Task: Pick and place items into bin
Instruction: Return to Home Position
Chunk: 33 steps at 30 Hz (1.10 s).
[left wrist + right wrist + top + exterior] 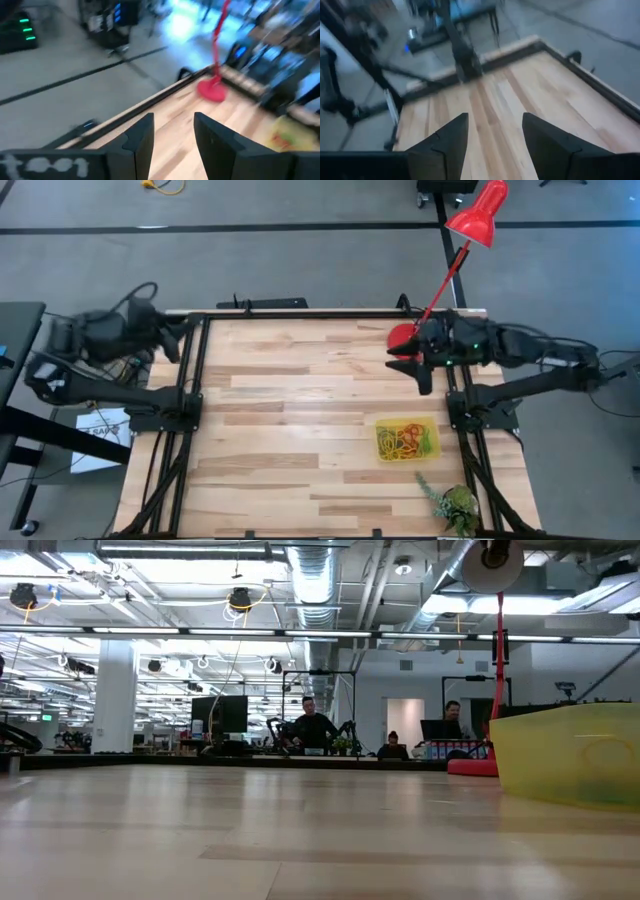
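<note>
Lying in the small see-through yellow plastic bin [407, 419] on the tabletop [300, 410]: thin coloured rubber-band loops [400, 443]. Both apart and empty: left gripper [172, 145], right gripper [495, 145]. Might knock the round red lamp base [400, 337] near the right gripper, swinging home.

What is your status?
Left gripper open, empty, at left edge. Right gripper open, empty, beside red lamp base. Rubber bands in yellow bin. Plant sprig near bin.
</note>
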Each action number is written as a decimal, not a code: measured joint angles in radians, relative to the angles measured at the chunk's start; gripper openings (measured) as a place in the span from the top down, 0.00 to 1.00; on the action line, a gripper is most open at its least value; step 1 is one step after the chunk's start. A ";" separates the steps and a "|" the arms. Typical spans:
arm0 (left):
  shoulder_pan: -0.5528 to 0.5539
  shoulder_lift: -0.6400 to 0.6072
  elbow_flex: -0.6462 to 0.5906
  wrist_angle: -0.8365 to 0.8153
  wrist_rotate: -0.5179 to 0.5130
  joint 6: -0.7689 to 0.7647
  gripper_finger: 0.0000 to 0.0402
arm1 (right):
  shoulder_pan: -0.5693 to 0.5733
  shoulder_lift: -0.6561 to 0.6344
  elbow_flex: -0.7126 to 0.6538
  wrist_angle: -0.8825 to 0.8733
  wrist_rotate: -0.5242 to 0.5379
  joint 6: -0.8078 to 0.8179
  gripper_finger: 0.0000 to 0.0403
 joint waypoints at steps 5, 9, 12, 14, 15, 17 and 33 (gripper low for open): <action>0.000 -0.240 -0.453 0.538 0.131 0.052 0.68 | -0.007 -0.148 -0.391 0.519 -0.071 0.025 0.55; -0.001 -0.376 -0.733 0.906 0.221 0.075 0.68 | -0.027 -0.214 -0.608 0.806 -0.106 0.053 0.54; 0.000 -0.481 -0.843 1.006 0.207 0.030 0.68 | -0.056 -0.280 -0.700 0.827 -0.109 0.120 0.54; 0.000 -0.562 -0.869 0.999 0.199 0.004 0.68 | -0.072 -0.344 -0.742 0.825 -0.129 0.155 0.54; 0.000 -0.599 -0.874 0.989 0.197 -0.003 0.68 | -0.079 -0.377 -0.757 0.833 -0.135 0.159 0.55; 0.000 -0.655 -0.879 0.965 0.185 0.004 0.68 | -0.082 -0.441 -0.779 0.823 -0.140 0.149 0.55; 0.000 -0.622 -1.122 1.289 0.129 0.006 0.68 | -0.118 -0.778 -1.075 0.952 -0.128 0.144 0.56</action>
